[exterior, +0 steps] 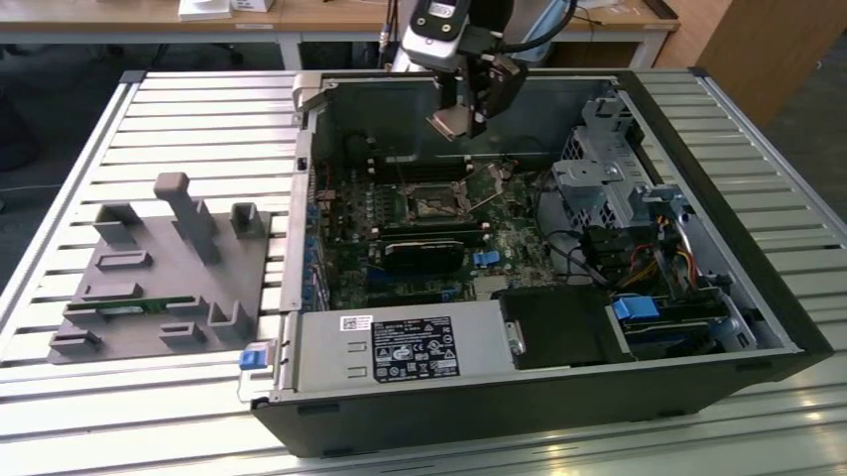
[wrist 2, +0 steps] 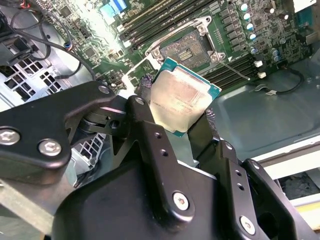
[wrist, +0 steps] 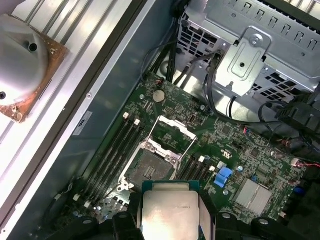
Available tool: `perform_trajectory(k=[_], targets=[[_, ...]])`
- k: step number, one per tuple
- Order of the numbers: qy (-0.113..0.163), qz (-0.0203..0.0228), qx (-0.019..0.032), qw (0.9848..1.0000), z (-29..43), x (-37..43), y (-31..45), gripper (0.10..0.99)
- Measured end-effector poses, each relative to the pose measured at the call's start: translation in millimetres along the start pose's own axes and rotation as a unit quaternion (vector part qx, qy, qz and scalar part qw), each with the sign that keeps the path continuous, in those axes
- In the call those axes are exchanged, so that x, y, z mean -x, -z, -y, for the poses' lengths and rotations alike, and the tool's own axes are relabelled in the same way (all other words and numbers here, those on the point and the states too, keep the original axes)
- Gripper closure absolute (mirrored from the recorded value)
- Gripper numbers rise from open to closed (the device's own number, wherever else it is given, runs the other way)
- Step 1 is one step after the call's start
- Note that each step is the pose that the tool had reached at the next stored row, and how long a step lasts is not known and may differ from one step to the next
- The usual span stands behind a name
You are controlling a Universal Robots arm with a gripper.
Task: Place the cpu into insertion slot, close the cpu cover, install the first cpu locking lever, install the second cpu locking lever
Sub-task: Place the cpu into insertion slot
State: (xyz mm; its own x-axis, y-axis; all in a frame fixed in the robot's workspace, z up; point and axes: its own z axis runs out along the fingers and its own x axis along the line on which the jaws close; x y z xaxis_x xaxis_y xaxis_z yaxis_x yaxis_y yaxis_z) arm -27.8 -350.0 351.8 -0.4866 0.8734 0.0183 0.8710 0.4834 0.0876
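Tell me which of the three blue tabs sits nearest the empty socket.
The blue tab on the board, beside the black card and close to the socket. The others sit farther off: the drive-bay tab and the outer-corner tab on the case.

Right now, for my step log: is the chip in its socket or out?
Out. The gripper holds the chip clear of the socket, which sits empty.

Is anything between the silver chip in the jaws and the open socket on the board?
Nothing; in the first wrist view only bare air separates the cpu from the socket.
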Motion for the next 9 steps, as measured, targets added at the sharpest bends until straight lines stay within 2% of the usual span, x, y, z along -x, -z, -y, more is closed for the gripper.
perform_trajectory(k=[9], targets=[[-0.023, 0.0021, 0.0005, 0.9997, 0.1, 0.0, -1.0, 0.545]])
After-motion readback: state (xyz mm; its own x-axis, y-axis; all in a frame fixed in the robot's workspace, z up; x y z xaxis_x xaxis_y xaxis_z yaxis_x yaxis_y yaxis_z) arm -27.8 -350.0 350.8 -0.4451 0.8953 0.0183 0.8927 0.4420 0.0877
